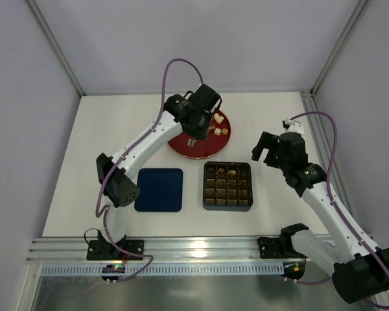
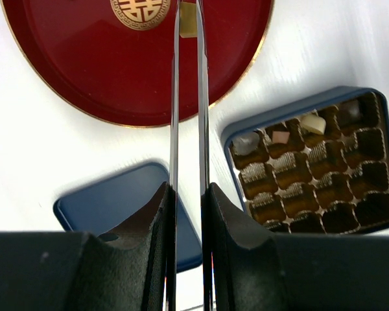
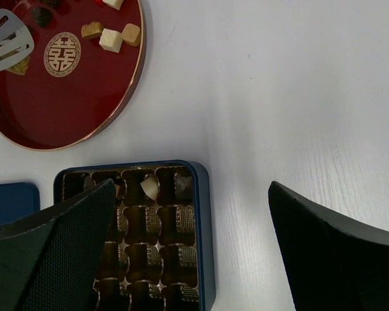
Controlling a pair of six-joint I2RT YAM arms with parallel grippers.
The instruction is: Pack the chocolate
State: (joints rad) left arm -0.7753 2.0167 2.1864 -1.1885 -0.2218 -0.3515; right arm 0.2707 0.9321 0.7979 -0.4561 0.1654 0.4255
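Note:
Several chocolates (image 1: 217,126) lie at the far side of a red round plate (image 1: 181,148); they also show in the right wrist view (image 3: 111,39). My left gripper (image 2: 188,188) is shut on metal tongs (image 2: 175,97) above the plate (image 2: 84,65). The tong tips hold a tan chocolate (image 2: 188,21) between them. The dark tray (image 1: 205,188) has a few chocolates (image 2: 313,123) in its far row, also seen in the right wrist view (image 3: 149,188). My right gripper (image 3: 191,188) is open and empty, just right of the tray (image 3: 204,227).
The navy blue lid (image 1: 159,190) lies flat left of the tray and near the plate; it also shows in the left wrist view (image 2: 110,207). White enclosure walls stand at the back and sides. A metal rail runs along the near edge.

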